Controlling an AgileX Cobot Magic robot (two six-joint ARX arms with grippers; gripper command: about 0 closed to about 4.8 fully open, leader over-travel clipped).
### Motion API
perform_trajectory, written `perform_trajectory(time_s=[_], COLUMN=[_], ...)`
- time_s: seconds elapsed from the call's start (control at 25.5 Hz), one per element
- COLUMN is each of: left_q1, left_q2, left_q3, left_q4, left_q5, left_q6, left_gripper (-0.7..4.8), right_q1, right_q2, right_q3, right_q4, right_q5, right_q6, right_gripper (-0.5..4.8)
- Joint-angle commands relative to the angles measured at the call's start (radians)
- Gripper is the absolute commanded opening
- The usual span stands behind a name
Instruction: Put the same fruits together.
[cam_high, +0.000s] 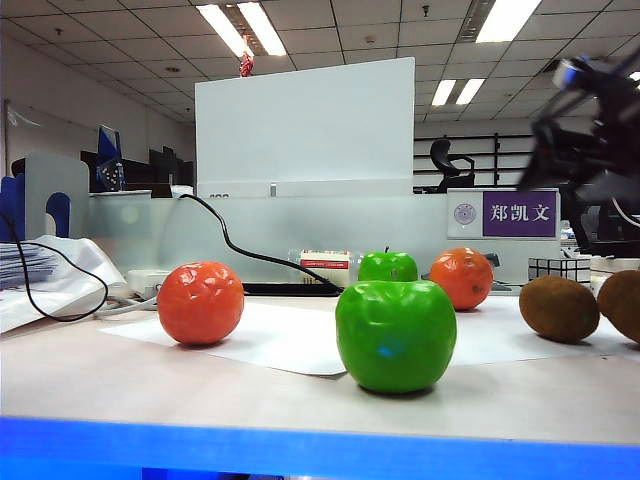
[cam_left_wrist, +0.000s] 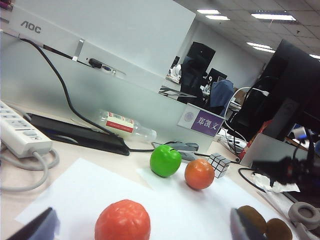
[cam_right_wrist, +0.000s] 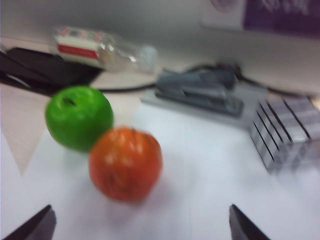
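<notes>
A: Starting with the exterior view, what fruits sit on the bench (cam_high: 120, 385)?

B: A glossy green apple (cam_high: 396, 334) stands nearest, in front of the white paper (cam_high: 290, 345). A dimpled orange (cam_high: 200, 302) is left of it, a second green apple with a stem (cam_high: 388, 266) and a second orange (cam_high: 462, 277) stand side by side farther back, and two brown oval kiwis (cam_high: 558, 308) lie close together at the right edge. The right arm (cam_high: 585, 130) is a dark blur high on the right; its gripper cannot be made out there

A: And the left wrist view?

B: The left gripper (cam_left_wrist: 140, 227) is released, jaw tips wide apart and holding nothing. The near orange (cam_left_wrist: 122, 220) lies between them, an apple (cam_left_wrist: 165, 160) and an orange (cam_left_wrist: 199, 174) sit just beside each other beyond, and the kiwis (cam_left_wrist: 252, 218) are off to the side. A puzzle cube (cam_left_wrist: 218, 164) and a plastic bottle (cam_left_wrist: 125, 126) lie farther back

A: The right wrist view?

B: Blurred. The right gripper (cam_right_wrist: 141, 225) is released too, both tips spread and empty, above the paper. Ahead, an apple (cam_right_wrist: 79, 116) touches an orange (cam_right_wrist: 125, 163). A stapler (cam_right_wrist: 200, 93) lies behind them
</notes>
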Motion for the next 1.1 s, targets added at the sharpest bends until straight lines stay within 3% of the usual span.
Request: perform_trajectory(time_s=[0.04,0.47,1.1], left_q1=[0.000,0.000,0.000], left_q2=[0.001,0.001,0.001], left_q3=[0.002,0.002,0.002], left_q4=[0.000,-0.018,-0.029], left_q5=[0.004,0.002,0.002], left_q6=[0.008,0.008,0.008], left_gripper=[4.79,4.79,4.79], right_q1=[0.030,0.066,0.154], right_q2=[0.063,0.337,0.478], right_q3=[0.086,0.344,0.372], right_q4=[-0.015,-0.112,-0.079], right_q5=[-0.005,-0.029,0.002], right_q6=[-0.015,-0.021,-0.032], right_gripper=[4.79,4.79,4.79])
